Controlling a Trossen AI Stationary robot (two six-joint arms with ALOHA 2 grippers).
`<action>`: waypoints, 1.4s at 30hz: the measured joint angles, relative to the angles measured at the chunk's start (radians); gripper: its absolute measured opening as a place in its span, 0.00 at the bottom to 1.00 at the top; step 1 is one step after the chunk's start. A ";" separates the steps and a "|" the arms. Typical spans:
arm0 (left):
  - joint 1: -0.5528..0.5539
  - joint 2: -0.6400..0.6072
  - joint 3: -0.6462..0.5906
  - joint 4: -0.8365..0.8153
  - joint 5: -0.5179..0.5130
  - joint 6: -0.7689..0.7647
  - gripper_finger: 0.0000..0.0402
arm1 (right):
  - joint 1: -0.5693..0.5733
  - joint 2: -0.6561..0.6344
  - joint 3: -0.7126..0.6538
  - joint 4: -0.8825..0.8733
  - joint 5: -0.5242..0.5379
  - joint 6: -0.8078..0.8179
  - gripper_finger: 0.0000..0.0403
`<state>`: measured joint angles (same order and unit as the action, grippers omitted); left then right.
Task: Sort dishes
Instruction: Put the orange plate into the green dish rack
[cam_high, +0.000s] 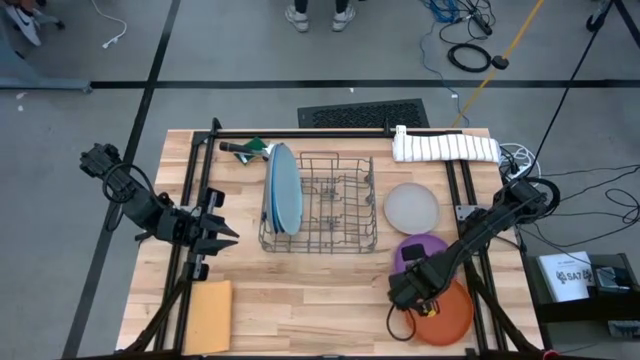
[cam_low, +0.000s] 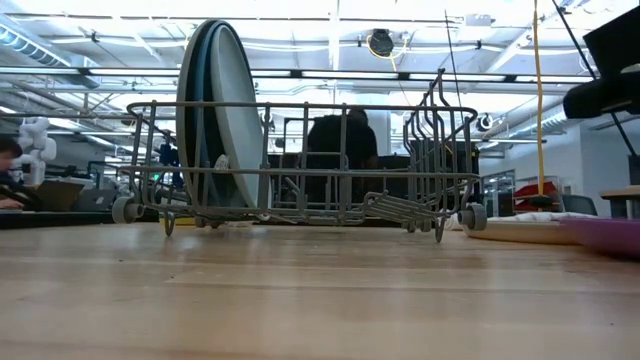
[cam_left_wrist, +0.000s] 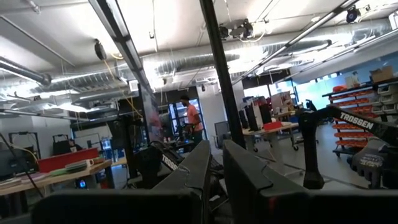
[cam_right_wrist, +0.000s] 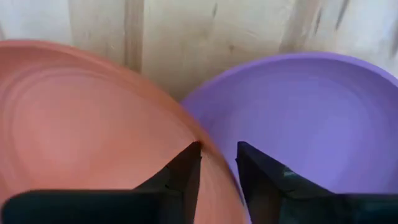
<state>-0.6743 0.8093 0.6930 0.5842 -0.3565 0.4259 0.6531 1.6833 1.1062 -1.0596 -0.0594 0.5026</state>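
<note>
The right gripper (cam_high: 418, 298) is low over the near right corner of the wooden surface (cam_high: 300, 300), right where the round orange plastic plate (cam_high: 450, 312) and the round purple plastic plate (cam_high: 428, 246) meet. In the right wrist view its two dark fingers (cam_right_wrist: 180, 177) sit close together with only a narrow gap, above the orange plate's (cam_right_wrist: 81, 118) rim where it overlaps the purple plate (cam_right_wrist: 311, 112); whether they touch or pinch the rim I cannot tell. Just beyond the purple plate lies the round light grey plastic plate (cam_high: 411, 207), flat on the surface.

In the middle stands the grey wire dish rack (cam_high: 330, 205). At its left end the large plates stand upright on edge, packed together: a pale teal plate (cam_high: 286, 188) faces the rack's middle, with a bright blue plate (cam_high: 268, 195) just behind it. From the low view the same stack (cam_low: 222, 115) rises above the rack's (cam_low: 400, 190) top wire.

The left gripper (cam_high: 218, 232) hangs left of the rack, holding nothing, its fingers (cam_left_wrist: 186, 174) near each other with a slim gap. Its wrist camera looks out into the room, where a dark arm (cam_left_wrist: 357, 124) carries the white word "TROSSEN".

A flat tan square sheet (cam_high: 205, 315) lies at the near left corner, and a rolled white towel (cam_high: 445, 147) at the far right.
</note>
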 joint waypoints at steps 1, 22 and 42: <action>0.000 0.000 0.000 0.000 0.000 0.000 0.11 | 0.000 0.000 -0.002 0.009 -0.001 0.000 0.19; 0.001 0.000 0.000 -0.002 0.000 0.006 0.11 | 0.001 -0.004 0.136 -0.052 0.113 -0.031 0.01; 0.001 0.000 0.000 -0.002 0.000 0.005 0.11 | 0.003 -0.003 0.557 -0.116 0.608 -0.197 0.00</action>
<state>-0.6731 0.8093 0.6930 0.5819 -0.3569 0.4313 0.6563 1.6802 1.6631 -1.1755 0.5483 0.3055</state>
